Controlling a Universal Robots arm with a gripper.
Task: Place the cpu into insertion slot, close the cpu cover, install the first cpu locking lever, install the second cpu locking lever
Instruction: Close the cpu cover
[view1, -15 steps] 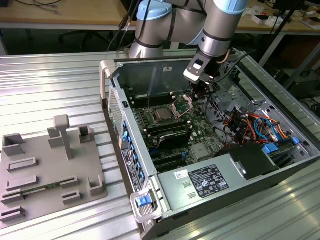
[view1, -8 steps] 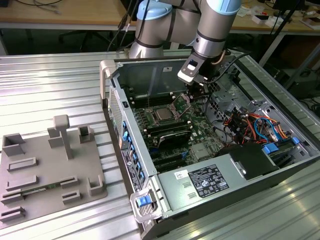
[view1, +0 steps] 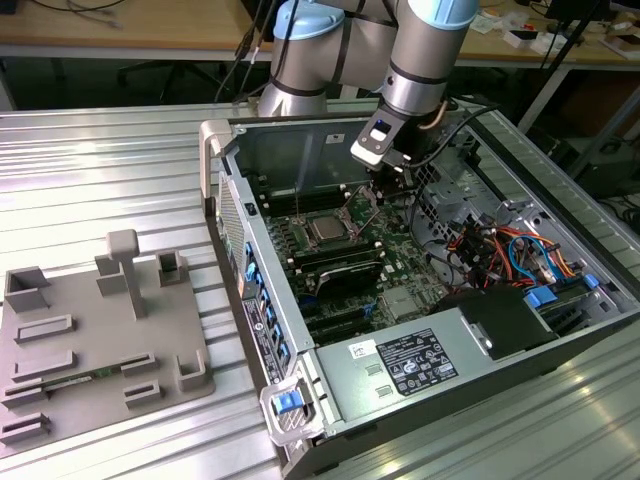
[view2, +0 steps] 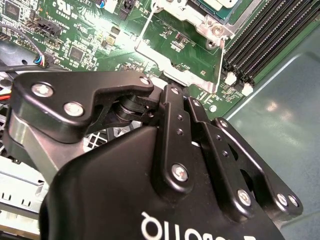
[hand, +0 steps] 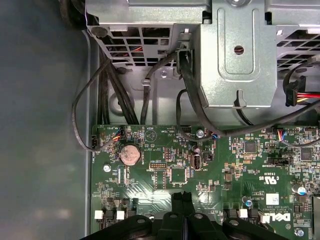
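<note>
Fingers (hand: 178, 205) of mine are pressing together, tip against tip, and I cannot tell whether anything thin is caught between them. I am reaching down into the open computer case (view1: 290, 150), hanging over the green motherboard (hand: 225, 170). In the second wrist view my tips are sitting right at the free edge of the cpu cover (view2: 187, 69), which is standing tilted open from its hinge beside the insertion slot (view2: 202, 22). The cpu (view1: 328, 230) is lying in that slot, silver top facing up.
</note>
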